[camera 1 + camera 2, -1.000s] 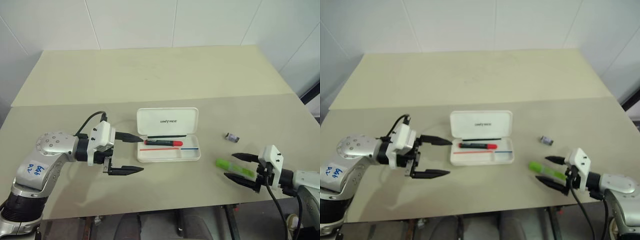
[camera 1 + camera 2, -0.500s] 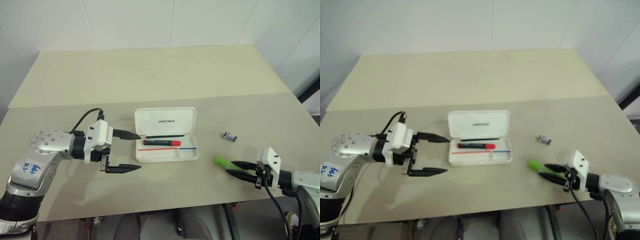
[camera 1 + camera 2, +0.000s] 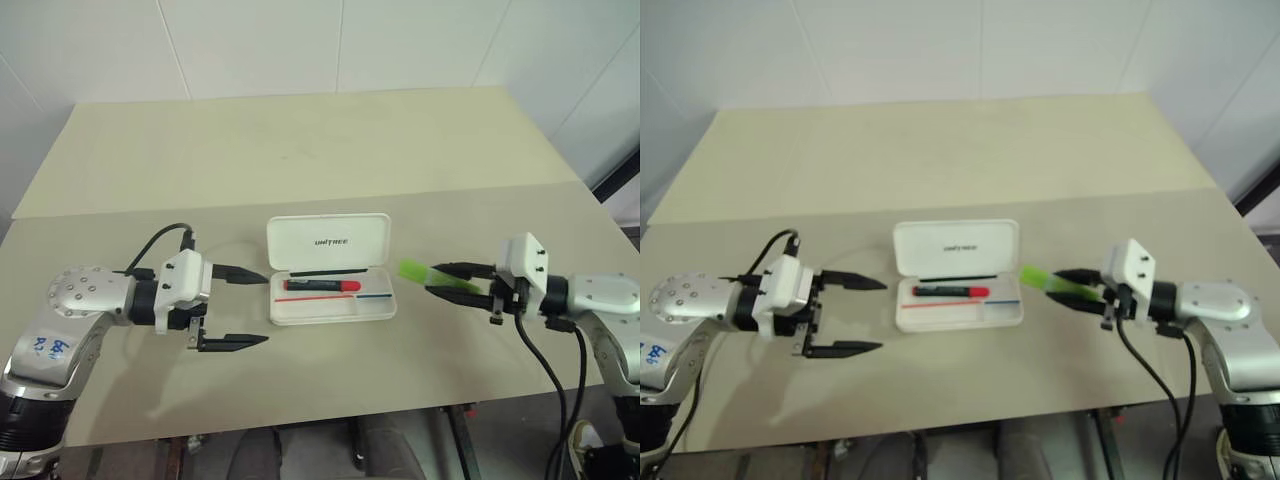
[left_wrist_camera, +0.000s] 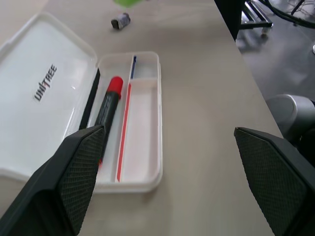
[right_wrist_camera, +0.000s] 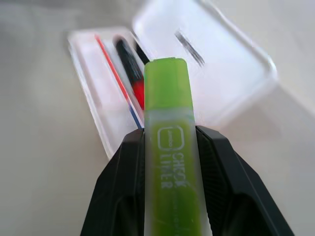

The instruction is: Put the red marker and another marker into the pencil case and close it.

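Observation:
The white pencil case [image 3: 375, 306] lies open at the table's middle, lid [image 3: 330, 240] folded back. The red marker [image 3: 322, 286] rests inside its tray, also seen in the left wrist view as the red marker [image 4: 106, 112]. My right gripper [image 3: 432, 279] is shut on the lime-green marker [image 3: 415, 271], holding it level above the table just right of the case, its free end pointing at the case. In the right wrist view the green marker [image 5: 170, 147] sits between both fingers. Left of the case, my left gripper [image 3: 266, 309] stands open and holds nothing.
A small dark purple object [image 4: 120, 20] lies on the table beyond the case's right end. The tan table [image 3: 300, 160] stretches far behind the case. Its front edge [image 3: 330, 415] runs close below both grippers.
My right gripper closed on the green marker, lifted it off the table and carried it up and left towards the case. The left gripper drifted slightly left, still open.

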Robot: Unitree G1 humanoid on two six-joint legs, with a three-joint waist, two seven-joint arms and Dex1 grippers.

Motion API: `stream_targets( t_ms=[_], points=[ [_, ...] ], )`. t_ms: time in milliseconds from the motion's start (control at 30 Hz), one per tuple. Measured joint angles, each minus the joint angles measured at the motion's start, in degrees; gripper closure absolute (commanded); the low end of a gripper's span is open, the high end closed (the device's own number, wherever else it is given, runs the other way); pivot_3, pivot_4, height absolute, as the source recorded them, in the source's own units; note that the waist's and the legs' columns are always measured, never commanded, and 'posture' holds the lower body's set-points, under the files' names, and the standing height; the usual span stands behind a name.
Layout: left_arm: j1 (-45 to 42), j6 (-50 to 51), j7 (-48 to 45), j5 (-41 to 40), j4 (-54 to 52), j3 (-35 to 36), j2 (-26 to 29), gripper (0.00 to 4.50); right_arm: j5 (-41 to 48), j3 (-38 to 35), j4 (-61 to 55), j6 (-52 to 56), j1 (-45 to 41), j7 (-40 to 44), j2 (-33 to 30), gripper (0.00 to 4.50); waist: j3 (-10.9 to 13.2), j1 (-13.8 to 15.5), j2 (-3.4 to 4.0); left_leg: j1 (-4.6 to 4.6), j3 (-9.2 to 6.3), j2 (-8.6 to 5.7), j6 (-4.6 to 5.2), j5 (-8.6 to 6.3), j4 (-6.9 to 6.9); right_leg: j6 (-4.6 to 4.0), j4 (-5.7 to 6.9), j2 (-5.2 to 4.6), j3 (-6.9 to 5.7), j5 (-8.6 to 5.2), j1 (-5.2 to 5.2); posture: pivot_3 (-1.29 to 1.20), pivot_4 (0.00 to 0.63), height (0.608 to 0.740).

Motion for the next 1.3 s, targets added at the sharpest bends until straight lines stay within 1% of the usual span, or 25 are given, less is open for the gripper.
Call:
stream_targets(
  t_ms=[133, 233, 367, 500, 700, 867, 1067, 1133, 1167, 1200, 1300],
  points=[
    [1.7, -1.6, -0.9, 0.1, 1.2, 1.4, 0.2, 0.00, 0.6, 6.0, -2.1, 2.4, -4.0, 0.2, 3.2, 3.40, 0.0, 0.1, -0.02, -0.08, 0.11, 0.00, 0.00, 0.00, -0.01, 0.01, 0.01, -0.02, 0.07, 0.00, -0.10, 0.00, 0.150, 0.740],
    [3.3, -3.2, -1.4, 0.2, 2.5, 2.6, 0.4, 0.00, 0.2, 10.8, -1.8, 2.3, -7.7, 1.0, 6.8, 3.40, 0.0, 0.0, -0.02, -0.06, 0.17, 0.00, 0.00, 0.00, -0.02, 0.01, 0.02, -0.02, 0.11, 0.01, -0.12, 0.00, 0.150, 0.740],
    [4.8, -5.0, -1.6, 0.7, 3.4, 3.0, 0.4, 0.00, -2.5, 17.0, 2.4, 0.6, -11.4, 2.2, 12.1, 3.40, 0.0, 0.0, -0.03, -0.05, 0.19, 0.00, 0.00, -0.01, -0.02, 0.01, 0.10, -0.02, 0.12, 0.01, -0.17, 0.00, 0.150, 0.740],
    [5.1, -5.6, -1.6, 1.0, 3.5, 3.5, 0.4, 0.00, -4.4, 20.6, 6.8, -0.7, -13.3, 2.6, 15.8, 3.40, 0.0, 0.1, -0.03, -0.05, 0.20, 0.00, 0.00, -0.01, 0.01, 0.07, 0.29, -0.03, 0.11, 0.05, -0.20, 0.00, 0.150, 0.740],
    [5.5, -5.6, -1.3, 1.0, 3.2, 3.7, 0.4, 0.00, -7.2, 23.5, 10.7, -2.4, -15.1, 2.4, 20.4, 3.40, 0.0, 0.0, -0.03, 0.00, 0.20, 0.01, 0.00, -0.01, 0.01, 0.11, 0.46, -0.02, 0.11, 0.07, -0.27, 0.00, 0.150, 0.740],
    [5.9, -5.6, -0.9, 1.0, 3.1, 3.8, 0.4, 0.00, -8.9, 25.2, 11.4, -2.5, -15.5, 2.3, 22.0, 3.40, 0.0, -0.1, -0.03, 0.02, 0.20, 0.01, 0.00, -0.01, 0.00, 0.11, 0.52, -0.01, 0.11, 0.07, -0.30, 0.00, 0.150, 0.740],
    [5.9, -5.3, -0.8, 1.0, 3.0, 3.8, 0.4, 0.00, -11.5, 26.3, 16.0, -3.3, -17.8, 2.2, 24.9, 3.40, 0.0, -0.2, -0.03, 0.03, 0.20, 0.01, 0.00, -0.01, 0.03, 0.12, 0.56, -0.01, 0.11, 0.07, -0.30, 0.00, 0.150, 0.740],
    [5.9, -5.1, -0.7, 1.0, 3.0, 3.8, 0.4, 0.00, -12.5, 27.2, 17.8, -4.3, -18.8, 2.4, 25.9, 3.40, 0.0, -0.3, -0.03, 0.04, 0.20, 0.01, 0.00, -0.01, 0.01, 0.23, 0.57, -0.01, 0.10, 0.13, -0.30, 0.00, 0.150, 0.740],
    [5.9, -4.9, -0.7, 1.0, 2.9, 3.8, 0.4, 0.00, -12.9, 27.8, 18.6, -5.0, -19.3, 2.6, 26.2, 3.40, 0.0, -0.3, -0.03, 0.03, 0.20, 0.01, 0.00, -0.01, 0.00, 0.57, 0.57, -0.01, 0.10, 0.32, -0.31, 0.00, 0.150, 0.740],
    [5.9, -4.8, -0.6, 1.0, 2.8, 3.8, 0.4, 0.00, -13.4, 28.0, 19.8, -5.5, -19.8, 2.9, 26.7, 3.40, 0.0, -0.3, -0.03, 0.02, 0.20, 0.01, 0.00, -0.01, 0.00, 0.73, 0.56, -0.01, 0.10, 0.41, -0.32, 0.00, 0.150, 0.740],
    [5.9, -4.7, -0.2, 1.0, 2.5, 3.8, 0.4, 0.00, -14.3, 28.3, 22.1, -7.2, -21.1, 3.7, 27.3, 3.40, 0.0, -0.3, -0.03, 0.01, 0.20, 0.01, 0.00, -0.01, 0.00, 0.73, 0.53, -0.01, 0.10, 0.41, -0.32, 0.00, 0.150, 0.740]
  ],
)
